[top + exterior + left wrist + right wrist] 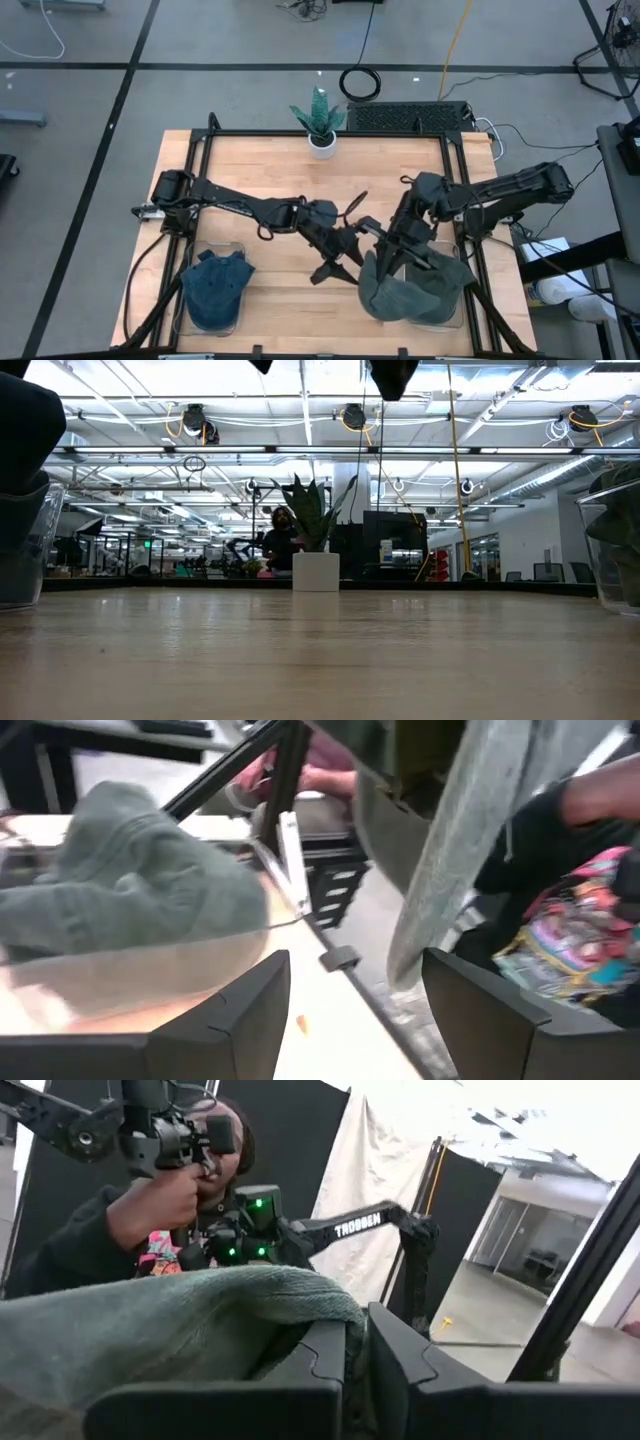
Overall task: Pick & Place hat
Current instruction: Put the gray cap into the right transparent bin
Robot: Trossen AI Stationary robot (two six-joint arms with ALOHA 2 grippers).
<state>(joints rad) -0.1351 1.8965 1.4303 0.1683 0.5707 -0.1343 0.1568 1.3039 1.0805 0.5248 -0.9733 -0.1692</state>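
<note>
The right end effector (395,258) is closed on the edge of the grey-green hat (412,288), which hangs just below it, over the clear bin (458,310) at the tabletop (270,170) corner. Which way its brim points cannot be told. The left end effector (345,262), half wide and empty, waits just beside the hat.

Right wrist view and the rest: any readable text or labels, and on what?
"TROSSEN": white letters on the dark arm link behind the green hat, right wrist view.
Low view: signs in the room behind the plant pot are too small to read.
High and left wrist views: none.
</note>
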